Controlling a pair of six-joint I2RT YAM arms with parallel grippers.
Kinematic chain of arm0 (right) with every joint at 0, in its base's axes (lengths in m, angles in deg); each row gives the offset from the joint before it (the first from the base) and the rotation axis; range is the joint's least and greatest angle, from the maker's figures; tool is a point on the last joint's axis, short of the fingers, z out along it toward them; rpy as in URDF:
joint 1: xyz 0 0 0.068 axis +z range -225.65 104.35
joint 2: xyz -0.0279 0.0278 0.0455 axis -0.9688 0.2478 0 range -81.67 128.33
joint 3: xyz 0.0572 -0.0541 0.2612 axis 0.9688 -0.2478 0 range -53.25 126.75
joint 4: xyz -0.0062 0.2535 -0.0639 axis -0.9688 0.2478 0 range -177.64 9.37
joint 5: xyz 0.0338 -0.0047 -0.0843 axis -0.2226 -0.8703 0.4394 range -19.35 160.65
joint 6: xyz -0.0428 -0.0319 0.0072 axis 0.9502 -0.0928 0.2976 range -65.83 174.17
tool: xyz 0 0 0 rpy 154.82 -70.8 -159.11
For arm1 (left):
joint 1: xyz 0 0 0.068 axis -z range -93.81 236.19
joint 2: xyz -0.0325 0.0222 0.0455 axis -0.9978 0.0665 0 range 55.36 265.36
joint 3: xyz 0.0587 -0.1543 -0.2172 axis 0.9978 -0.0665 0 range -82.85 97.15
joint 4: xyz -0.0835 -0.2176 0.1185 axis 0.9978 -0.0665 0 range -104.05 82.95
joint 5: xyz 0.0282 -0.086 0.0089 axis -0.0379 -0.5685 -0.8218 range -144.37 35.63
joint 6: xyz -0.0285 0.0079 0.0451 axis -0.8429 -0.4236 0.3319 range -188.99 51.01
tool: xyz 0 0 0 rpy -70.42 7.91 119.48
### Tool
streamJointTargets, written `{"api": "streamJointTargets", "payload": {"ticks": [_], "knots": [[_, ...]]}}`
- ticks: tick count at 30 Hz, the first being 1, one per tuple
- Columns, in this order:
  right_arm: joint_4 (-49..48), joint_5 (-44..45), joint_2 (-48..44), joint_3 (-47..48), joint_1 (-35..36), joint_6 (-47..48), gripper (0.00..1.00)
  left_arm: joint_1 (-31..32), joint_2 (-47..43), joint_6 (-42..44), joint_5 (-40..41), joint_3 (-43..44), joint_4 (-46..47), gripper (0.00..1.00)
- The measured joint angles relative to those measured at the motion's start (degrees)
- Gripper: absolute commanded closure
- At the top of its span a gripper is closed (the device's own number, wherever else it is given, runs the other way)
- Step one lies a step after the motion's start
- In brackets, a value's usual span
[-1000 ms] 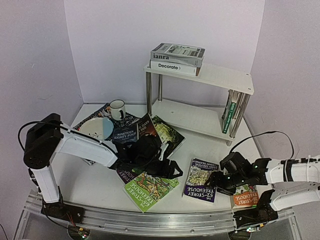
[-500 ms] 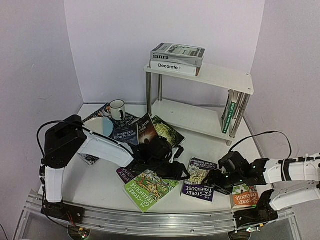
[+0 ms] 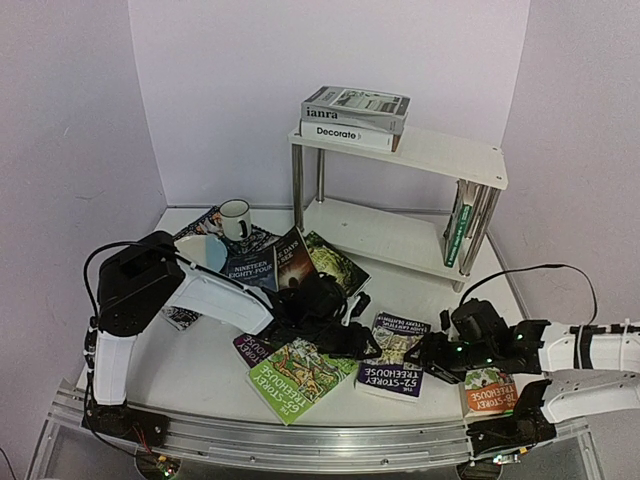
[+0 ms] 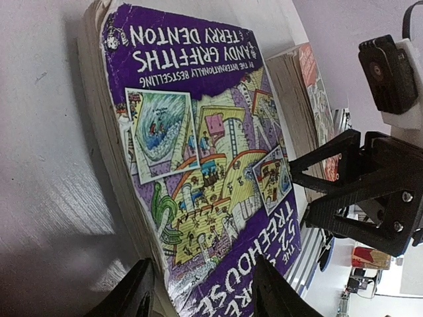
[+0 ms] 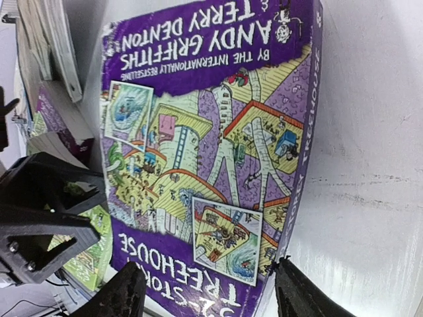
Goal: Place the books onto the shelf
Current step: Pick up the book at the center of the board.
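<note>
purple treehouse book (image 3: pixel 395 358) lies flat on the table (image 3: pixel 190 365) near the front, well apart from the shelf (image 3: pixel 440 155). left gripper (image 3: pixel 362 342) sits at its left edge and right gripper (image 3: pixel 425 358) at its right edge, each with jaws apart and the book between them. i cannot tell whether either presses it. green book (image 3: pixel 300 378) lies just beside.

The purple book (image 3: pixel 393 355) lies flat and face up, near me. Left of it is the green book (image 3: pixel 300 378), right of it the orange book (image 3: pixel 490 392). Farther left lie dark books (image 3: pixel 262 268). The shelf (image 3: pixel 440 152) stands far right, with two books (image 3: pixel 355 112) stacked on top and thin books (image 3: pixel 461 222) upright below.
</note>
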Motion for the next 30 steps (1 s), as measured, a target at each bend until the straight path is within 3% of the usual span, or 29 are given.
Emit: {"api": "streamJointTargets", "payload": {"ticks": [3, 6, 12, 19, 30], "knots": [[0.74, 0.48, -1.55, 0.0, -0.15, 0.21, 0.54, -0.25, 0.0, -0.2, -0.1, 0.0, 0.0, 0.5], [1.08, 0.63, -2.17, 0.0, -0.26, 0.47, 0.56, -0.45, 0.0, -0.23, -0.08, 0.0, -0.02, 0.54], [1.06, 0.51, -2.26, 0.0, -0.27, 0.36, 0.56, -0.95, 0.29, -0.17, 0.08, -0.02, -0.72, 0.82], [1.14, 1.29, -5.27, -0.46, -0.33, -0.04, 0.56, -1.2, 0.33, -0.19, 0.03, -0.02, -0.74, 1.0], [0.57, 1.52, -7.45, 0.2, -0.31, 1.16, 0.48, -1.8, 0.17, -0.12, -1.45, -0.52, 0.65, 1.0]]}}
